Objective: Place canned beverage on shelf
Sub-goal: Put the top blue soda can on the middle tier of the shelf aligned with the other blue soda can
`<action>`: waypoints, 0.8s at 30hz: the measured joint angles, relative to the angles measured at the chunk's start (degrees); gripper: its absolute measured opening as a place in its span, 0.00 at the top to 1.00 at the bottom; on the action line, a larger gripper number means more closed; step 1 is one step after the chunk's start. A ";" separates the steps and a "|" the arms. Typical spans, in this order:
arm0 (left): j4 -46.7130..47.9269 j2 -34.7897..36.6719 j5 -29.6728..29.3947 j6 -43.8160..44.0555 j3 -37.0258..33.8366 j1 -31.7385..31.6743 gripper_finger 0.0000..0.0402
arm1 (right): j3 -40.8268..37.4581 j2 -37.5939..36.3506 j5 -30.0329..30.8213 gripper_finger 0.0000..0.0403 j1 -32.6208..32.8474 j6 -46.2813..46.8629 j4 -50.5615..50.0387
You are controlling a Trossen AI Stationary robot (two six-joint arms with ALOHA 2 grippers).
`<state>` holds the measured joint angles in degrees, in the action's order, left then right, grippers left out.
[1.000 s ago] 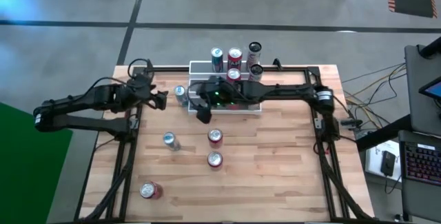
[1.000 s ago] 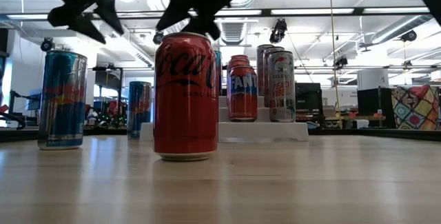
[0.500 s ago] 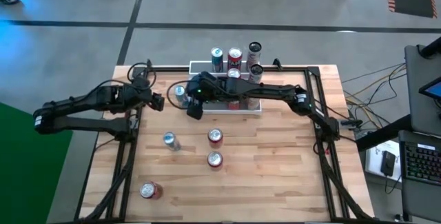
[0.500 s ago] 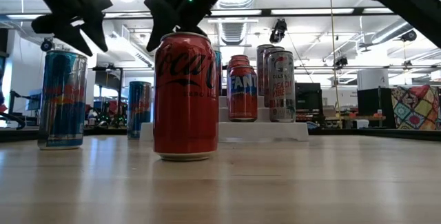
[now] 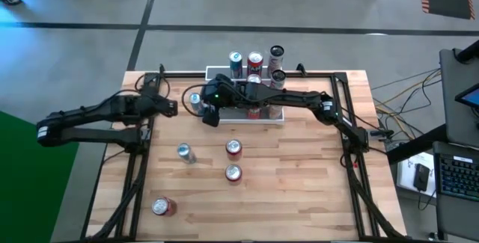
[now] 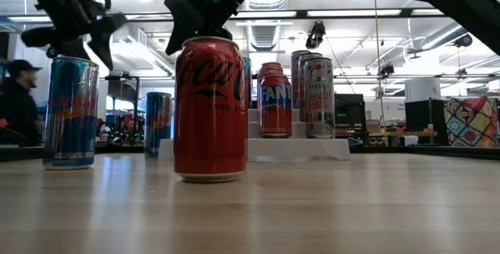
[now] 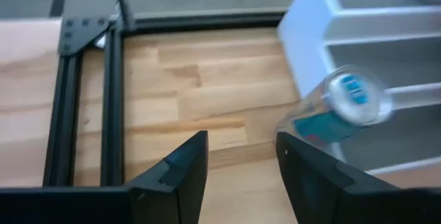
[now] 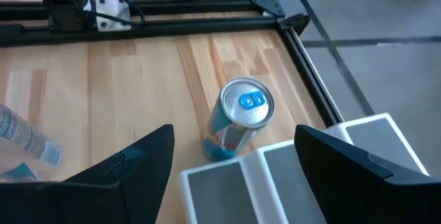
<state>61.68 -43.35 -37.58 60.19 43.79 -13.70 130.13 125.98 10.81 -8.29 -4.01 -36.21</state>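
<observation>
Just beside the shelf's (image 5: 221, 72) left end, on the wooden surface (image 5: 299, 183), a blue and silver can (image 5: 195, 100) stands upright near the back edge; the right wrist view shows it (image 8: 238, 124) from above, close to the shelf's white corner (image 8: 365, 131). The right gripper (image 5: 210, 115) hangs over this spot with its fingers (image 8: 131, 165) spread wide on either side of the can, holding nothing. The right arm reaches across the front of the shelf from the surface's right side.

On the shelf itself stand several cans: a blue one (image 5: 236, 62), a red one (image 5: 255, 61) and a slim silver one (image 5: 276, 52) along the top step, with another slim silver can (image 5: 278, 78) and a red Fanta can (image 6: 274, 107) lower down.

The left gripper (image 5: 171, 108) hovers to the left of the blue and silver can, fingers (image 7: 182, 165) partly apart and empty; its wrist view shows that can (image 7: 341, 107) blurred against the shelf.

Farther forward on the surface stand a slim blue can (image 5: 184, 152), two red cans (image 5: 233, 149) (image 5: 233, 173), and one more red can (image 5: 161, 207) near the front left corner. A person (image 6: 17, 101) shows in the room behind.
</observation>
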 joint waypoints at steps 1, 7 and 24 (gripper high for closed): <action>0.07 -0.33 0.01 1.21 -0.94 -0.20 0.62 | 0.00 0.06 -0.02 0.28 0.00 -0.28 0.41; -6.97 -1.27 -0.36 5.13 -7.40 -1.67 0.65 | 0.00 0.50 -0.30 0.28 0.00 -3.70 2.89; -24.35 -1.65 5.85 -0.57 -12.78 -14.20 0.75 | -0.09 5.55 -0.74 0.28 -1.50 -7.71 10.23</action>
<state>37.33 -45.00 -31.73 59.63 31.00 -27.90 130.04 131.54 10.07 -9.80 -11.72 -25.98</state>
